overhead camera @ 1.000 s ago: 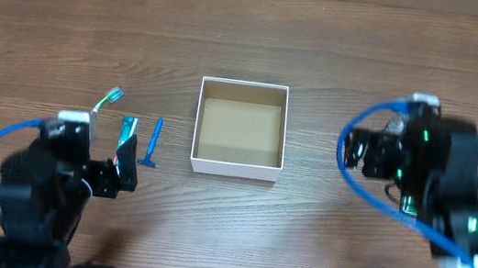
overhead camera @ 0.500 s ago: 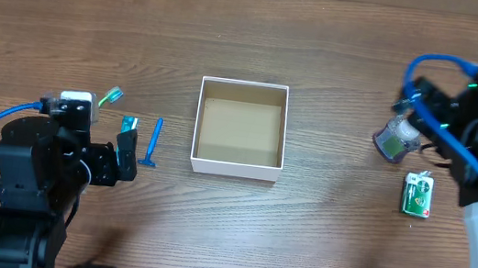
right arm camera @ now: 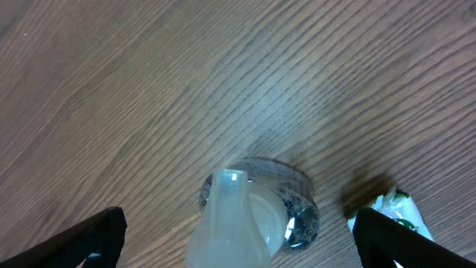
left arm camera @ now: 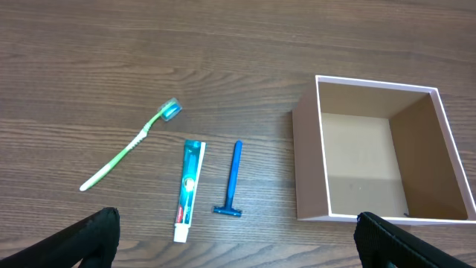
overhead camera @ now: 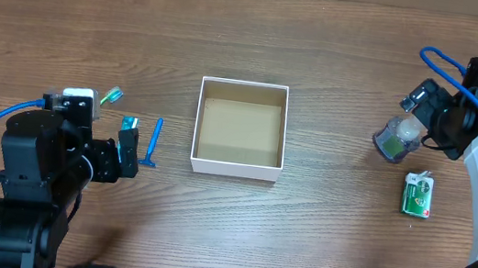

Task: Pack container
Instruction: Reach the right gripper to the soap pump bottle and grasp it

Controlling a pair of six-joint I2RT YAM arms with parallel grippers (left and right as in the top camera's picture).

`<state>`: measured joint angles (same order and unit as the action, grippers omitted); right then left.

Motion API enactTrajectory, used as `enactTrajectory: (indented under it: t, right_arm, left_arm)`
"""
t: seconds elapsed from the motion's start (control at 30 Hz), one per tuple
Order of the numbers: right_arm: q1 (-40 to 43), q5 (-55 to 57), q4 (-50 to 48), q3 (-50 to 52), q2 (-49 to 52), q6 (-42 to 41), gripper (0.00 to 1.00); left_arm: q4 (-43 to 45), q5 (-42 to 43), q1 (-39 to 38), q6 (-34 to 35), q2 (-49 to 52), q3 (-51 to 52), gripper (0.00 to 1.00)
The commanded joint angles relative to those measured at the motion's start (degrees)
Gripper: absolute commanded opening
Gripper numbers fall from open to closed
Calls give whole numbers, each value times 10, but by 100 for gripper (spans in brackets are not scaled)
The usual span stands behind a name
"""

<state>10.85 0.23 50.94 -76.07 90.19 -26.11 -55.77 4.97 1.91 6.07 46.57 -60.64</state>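
Observation:
The container (overhead camera: 236, 166) is a square white box with a tan inside, empty, at the table's middle; it also shows in the left wrist view (left arm camera: 306, 164). Left of it lie a blue razor (overhead camera: 155, 142) (left arm camera: 233, 179), a toothpaste tube (overhead camera: 128, 124) (left arm camera: 190, 188) and a green toothbrush (overhead camera: 112, 96) (left arm camera: 129, 150). My left gripper (overhead camera: 126, 151) (left arm camera: 236, 249) is open and empty, just short of them. My right gripper (overhead camera: 423, 107) (right arm camera: 238, 246) is open above a clear pump bottle (overhead camera: 396, 139) (right arm camera: 256, 208), its fingers on either side of it, not touching.
A small green-and-white packet (overhead camera: 417, 194) lies on the wood just right of the pump bottle, and its corner shows in the right wrist view (right arm camera: 394, 208). Blue cables trail from both arms.
My right arm has swung back and to the right, uncovering the pump bottle and the packet, and now hangs over the bottle. My left arm has shifted only slightly.

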Motion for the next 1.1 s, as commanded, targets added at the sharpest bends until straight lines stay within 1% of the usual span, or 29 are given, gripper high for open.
enactTrajectory:
  t: [0.0,0.23,0.37,0.47,0.73,1.07]
  right_arm:
    - [1,1,-13,-11,-6,-9,100]
    - [1,3,-11,-7,-5,-5,100]
    - [-3,44,-7,5,-3,-5,94]
    - [-14,56,-8,12,0,22,90]
    - [-47,62,-14,13,19,25,89]
    - [-50,79,-20,13,43,21,85]
  left_arm:
    - [1,9,3,8,-1,-15,100]
    - [-3,9,3,8,-1,-15,100]
    - [-6,9,3,8,-1,-15,100]
    - [-6,9,3,8,-1,-15,100]
    - [-9,9,3,8,-1,-15,100]
    - [-10,9,3,8,-1,-15,100]
